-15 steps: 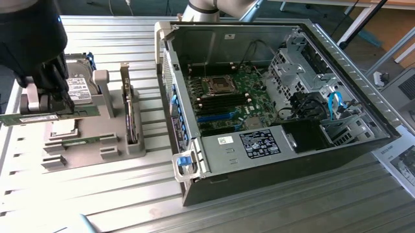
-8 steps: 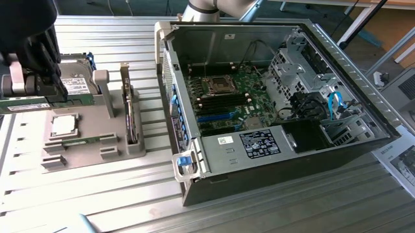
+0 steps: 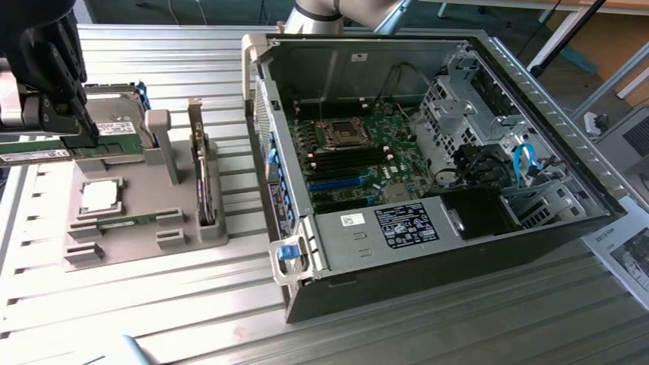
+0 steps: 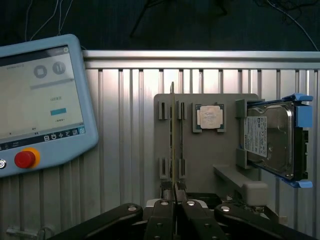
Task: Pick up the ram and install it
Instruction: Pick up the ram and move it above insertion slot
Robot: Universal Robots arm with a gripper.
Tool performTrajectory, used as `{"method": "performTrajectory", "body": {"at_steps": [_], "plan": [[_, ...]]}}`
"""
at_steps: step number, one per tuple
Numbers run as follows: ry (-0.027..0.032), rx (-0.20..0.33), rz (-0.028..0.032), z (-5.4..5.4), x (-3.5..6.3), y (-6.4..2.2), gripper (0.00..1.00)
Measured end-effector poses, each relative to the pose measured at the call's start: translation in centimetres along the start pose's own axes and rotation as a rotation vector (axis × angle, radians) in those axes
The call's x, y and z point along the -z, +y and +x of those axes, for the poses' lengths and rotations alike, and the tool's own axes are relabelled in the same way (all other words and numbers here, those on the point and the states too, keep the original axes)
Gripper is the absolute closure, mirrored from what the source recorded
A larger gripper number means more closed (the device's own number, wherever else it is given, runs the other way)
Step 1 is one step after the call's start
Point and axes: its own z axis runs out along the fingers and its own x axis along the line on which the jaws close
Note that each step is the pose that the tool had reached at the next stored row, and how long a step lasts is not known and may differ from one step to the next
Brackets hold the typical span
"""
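Closest to the wrist camera, the end effector (image 4: 173,197) is pinched narrow on the ram (image 4: 173,135), seen edge-on and held over the gray holder (image 4: 200,160). On that holder sit a square silver processor (image 4: 210,117) and a hard drive (image 4: 270,140) with blue brackets. A touch-screen pendant (image 4: 40,100) with a red button rests beside it on the ribbed metal worktop (image 4: 125,150). In the exterior view the end effector and ram hang at nine o'clock, above the holder. An upright card (image 3: 203,163) stands at nine o'clock of the open computer case (image 3: 426,152), whose green board (image 3: 355,152) lies well apart from the ram.
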Motion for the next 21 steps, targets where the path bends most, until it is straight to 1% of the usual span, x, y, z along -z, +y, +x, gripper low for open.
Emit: {"method": "performTrajectory", "body": {"at_steps": [4, 8, 16, 20, 21], "plan": [[0.0000, 0.000, 0.0000, 0.0, 0.01, -0.35, 0.88], [0.0000, 0.000, -0.0009, 0.1, 0.06, -1.31, 0.88], [0.0000, 0.000, -0.0047, 0.5, 0.19, -3.90, 0.88], [0.0000, 0.000, -0.0070, 0.7, 0.28, -5.30, 0.88], [0.0000, 0.000, -0.0081, 0.8, 0.32, -5.83, 0.88]]}}
